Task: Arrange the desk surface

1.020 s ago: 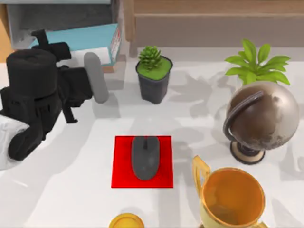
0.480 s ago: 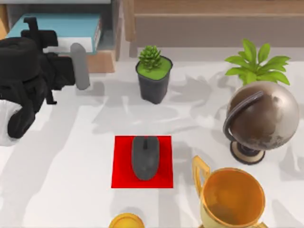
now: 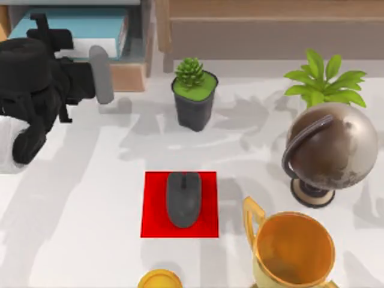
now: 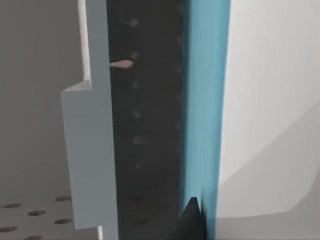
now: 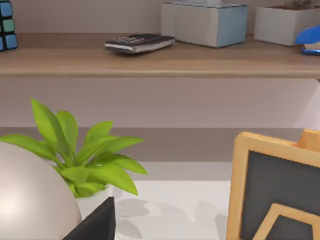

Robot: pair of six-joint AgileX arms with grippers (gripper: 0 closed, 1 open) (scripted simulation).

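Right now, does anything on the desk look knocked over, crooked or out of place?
Nothing stands out. The mouse lies square on the red mat; the succulent pot, globe and trophy stand upright. The left claw is at the blue book.

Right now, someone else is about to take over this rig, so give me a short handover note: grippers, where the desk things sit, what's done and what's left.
Left gripper: at the desk's far left corner, against the blue book in the holder; whether it grips cannot be judged.
Right arm: its wrist camera faces the leafy plant and wooden shelf.
Desk surface: mouse sits on the red mat; succulent pot behind it; globe at right; trophy near front right.
Done: book looks stowed, mouse on mat.
Left: probably retract the left arm and check for strays.
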